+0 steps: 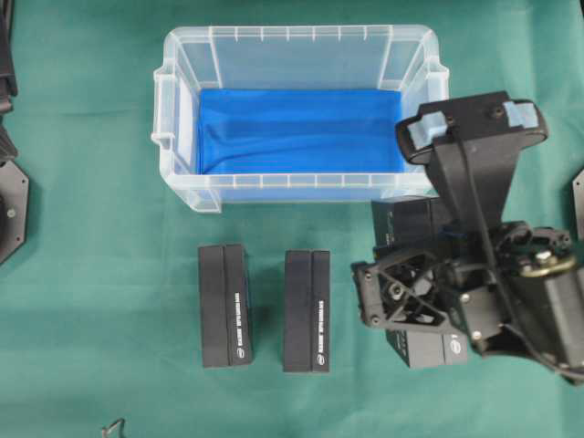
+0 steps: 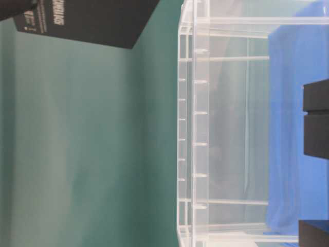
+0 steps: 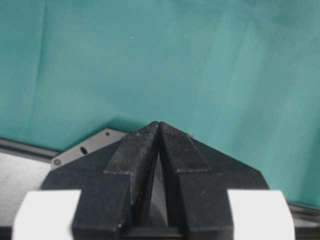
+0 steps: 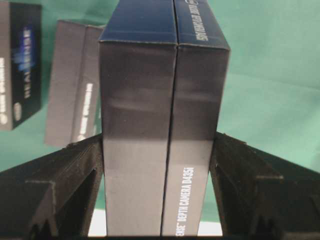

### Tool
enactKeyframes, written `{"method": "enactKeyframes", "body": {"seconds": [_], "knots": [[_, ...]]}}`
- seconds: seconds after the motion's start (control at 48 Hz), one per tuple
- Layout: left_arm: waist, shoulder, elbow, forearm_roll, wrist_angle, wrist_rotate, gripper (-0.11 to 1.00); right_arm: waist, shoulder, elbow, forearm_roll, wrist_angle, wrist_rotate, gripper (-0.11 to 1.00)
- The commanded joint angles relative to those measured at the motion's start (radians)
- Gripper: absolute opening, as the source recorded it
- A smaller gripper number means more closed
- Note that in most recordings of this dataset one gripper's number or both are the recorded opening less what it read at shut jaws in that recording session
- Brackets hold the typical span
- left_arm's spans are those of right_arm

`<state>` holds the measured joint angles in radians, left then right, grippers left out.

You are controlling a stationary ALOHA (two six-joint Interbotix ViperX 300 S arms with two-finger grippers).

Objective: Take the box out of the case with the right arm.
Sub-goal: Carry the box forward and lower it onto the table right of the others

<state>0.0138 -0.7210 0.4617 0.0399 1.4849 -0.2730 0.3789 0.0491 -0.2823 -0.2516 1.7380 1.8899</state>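
Green desk [image 1: 91,347]: right gripper [image 4: 160,150] grasping a black box [image 4: 165,125], already clear of the case [image 1: 182,64]; next, set it down.

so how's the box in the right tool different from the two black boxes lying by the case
The held box sits clamped between the right tool fingers, off the cloth; the two black boxes lie loose on the green cloth, side by side. All three look alike: black with white lettering.
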Motion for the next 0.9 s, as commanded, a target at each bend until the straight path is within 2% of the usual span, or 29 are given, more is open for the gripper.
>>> {"method": "enactKeyframes", "body": {"seconds": [0.0,0.291,0.479,0.749,0.874], "knots": [[0.002,-0.002,-0.012,0.003,-0.003,0.0,0.11,0.003,-0.002,-0.011,-0.006,0.008,0.005,0.7],[0.002,-0.002,-0.012,0.003,-0.005,0.0,0.11,0.009,0.058,0.035,0.008,-0.015,0.009,0.7],[0.002,-0.002,-0.012,0.003,-0.005,0.0,0.11,0.008,0.08,0.126,0.043,-0.137,0.017,0.7],[0.002,-0.002,-0.012,0.003,-0.005,0.0,0.11,0.02,0.081,0.259,0.049,-0.302,0.163,0.7],[0.002,-0.002,-0.011,0.003,-0.003,0.0,0.11,0.023,0.081,0.311,0.058,-0.374,0.189,0.7]]}}
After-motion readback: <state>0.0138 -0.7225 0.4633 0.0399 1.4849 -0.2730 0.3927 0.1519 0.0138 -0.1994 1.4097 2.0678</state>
